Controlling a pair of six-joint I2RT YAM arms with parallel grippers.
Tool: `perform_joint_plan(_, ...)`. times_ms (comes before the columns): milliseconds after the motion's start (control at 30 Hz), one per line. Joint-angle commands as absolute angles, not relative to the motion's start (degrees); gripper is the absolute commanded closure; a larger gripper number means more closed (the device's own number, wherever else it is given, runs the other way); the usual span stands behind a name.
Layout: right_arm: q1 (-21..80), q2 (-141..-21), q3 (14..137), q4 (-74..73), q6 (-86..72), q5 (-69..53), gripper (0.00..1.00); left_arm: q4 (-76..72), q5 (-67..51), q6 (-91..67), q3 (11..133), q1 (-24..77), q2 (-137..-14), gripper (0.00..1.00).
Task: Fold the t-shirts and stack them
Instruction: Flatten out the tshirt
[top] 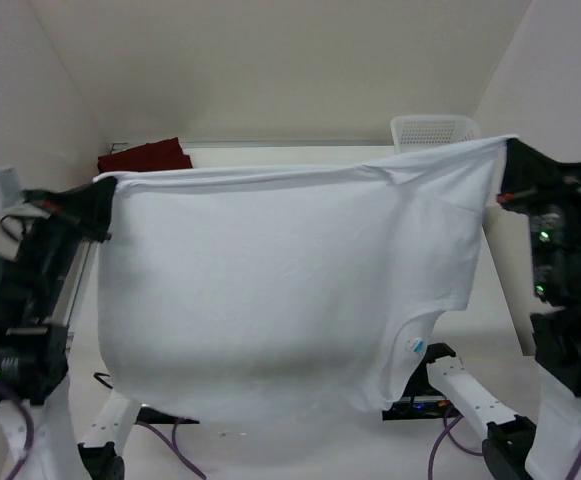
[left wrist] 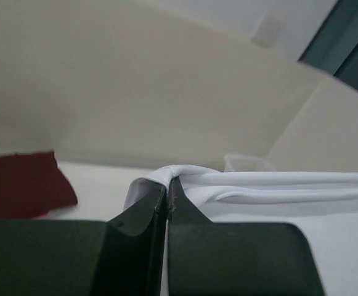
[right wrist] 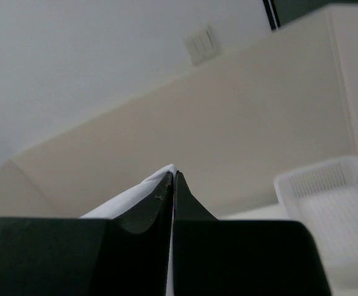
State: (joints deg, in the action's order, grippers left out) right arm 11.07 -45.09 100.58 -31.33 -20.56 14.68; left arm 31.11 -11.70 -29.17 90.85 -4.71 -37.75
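**White shirt held spread between both arms**

Left tool (top: 108, 192): jaws fully shut, pinching the left end of the white shirt (top: 270, 290) at its top edge. Right tool (top: 503, 172): likewise shut on the right end of that edge. Both wrist views show cloth nipped right at the fingertips.

Key relation: the gripped edge runs left to right between the two tools, nearly level and fairly taut, slightly higher on the right. The body of the shirt hangs below it like a curtain, facing the top camera. Each arm holds its own end, so neither is nearer. Any lay-down should carry both ends together.

Shirt is in the air above the desk (top: 270, 157). Whether its lower edge touches the surface cannot be told.

Look: plain white, mostly smooth, with soft creases near the right end. A small label (top: 415, 345) shows at lower right (so the neck probably lies toward the right arm).

Red shirts (top: 145, 157) lie at the far left of the desk; the basket (top: 435, 130) sits far right.
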Motion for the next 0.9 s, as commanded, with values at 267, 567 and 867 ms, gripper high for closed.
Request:
perform_joint_plan(267, 10.8, -48.6, 62.3, -19.2, -29.0, 16.5, 1.00, 19.5, -9.2, -26.8, 59.1, -4.8, -44.6, 0.99)
perform_joint_plan(567, 10.8, -59.5, 54.2, -11.3, -31.4, 14.3, 1.00, 15.6, -2.3, -26.5, 52.5, -4.8, -55.8, 1.00)
perform_joint_plan(867, 10.8, -74.0, 62.0, -6.4, -30.6, 14.2, 1.00, 10.6, -1.8, -27.0, 57.9, -5.4, -72.7, 1.00)
